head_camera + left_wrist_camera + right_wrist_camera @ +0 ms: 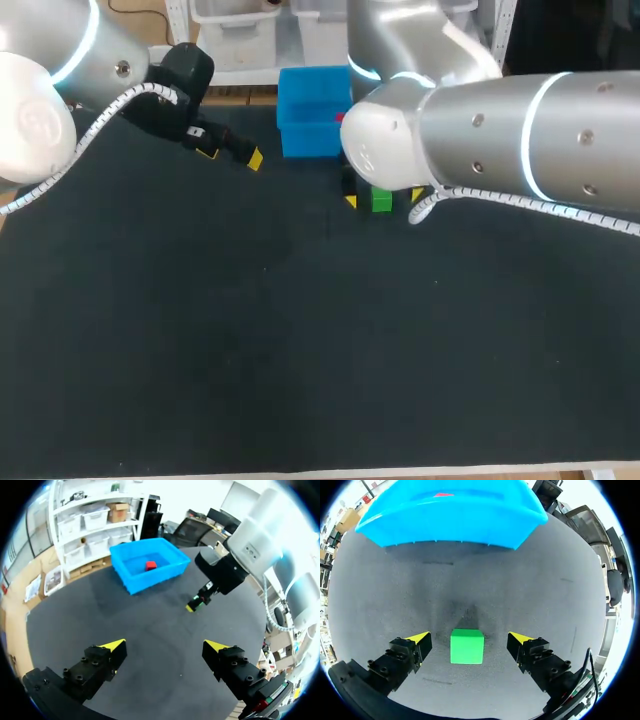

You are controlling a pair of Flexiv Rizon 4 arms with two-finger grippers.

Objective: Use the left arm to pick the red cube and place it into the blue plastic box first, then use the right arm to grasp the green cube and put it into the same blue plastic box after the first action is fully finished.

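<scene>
Our red cube (150,565) lies inside the blue box (142,582). Our left claw (165,645) is wide open above the dark table (150,620), well apart from the box. Our right claw (468,639) is wide open too. The green cube (467,647) sits on the table between its fingers, and they do not touch it. This cube is near the box.
</scene>
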